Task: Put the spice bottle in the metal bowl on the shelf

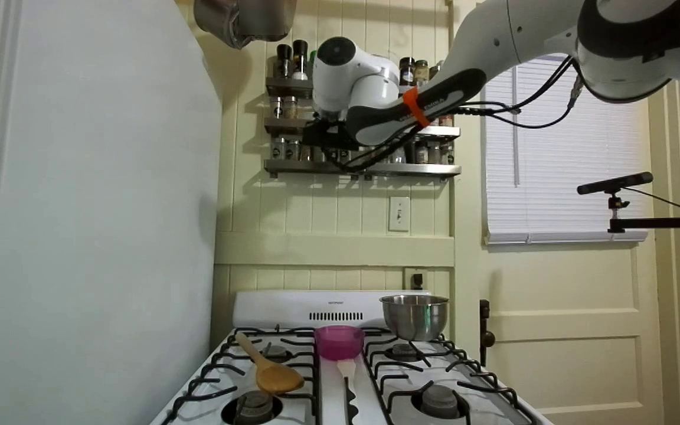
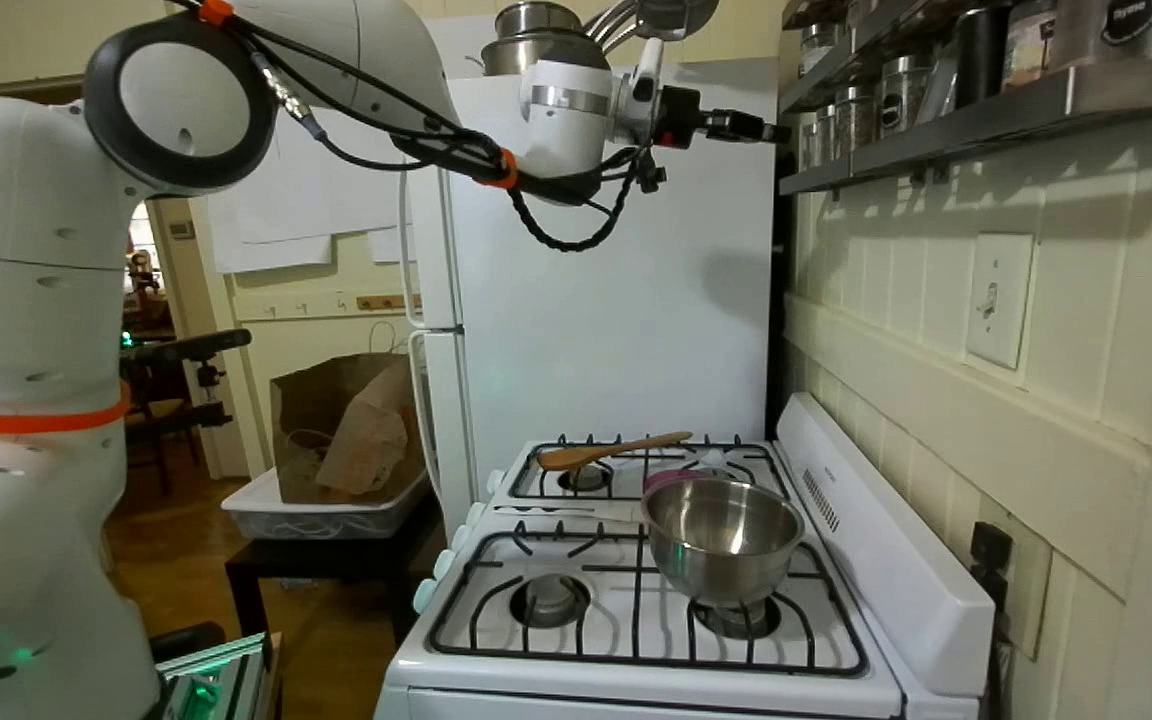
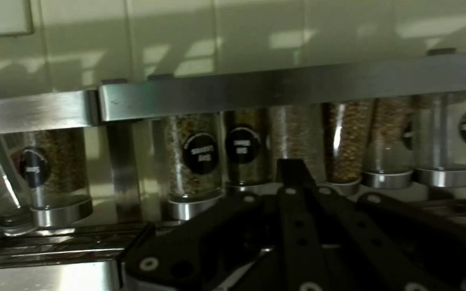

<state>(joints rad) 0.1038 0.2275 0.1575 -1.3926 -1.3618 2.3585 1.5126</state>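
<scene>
Facing the claw (image 3: 296, 171): spice bottles (image 3: 296, 133)

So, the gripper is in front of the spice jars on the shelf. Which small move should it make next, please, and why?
I would probably open the gripper before bringing it closer. In the wrist view its jaws look shut with nothing visible between them, and they point at the spice jars on the shelf; shut, they could likely only push, not grasp.

Bowl (image 1: 415, 319) right of cup (image 1: 339, 343) on stove (image 1: 334, 389), shelf (image 1: 405, 169) above, in an exterior view
</scene>
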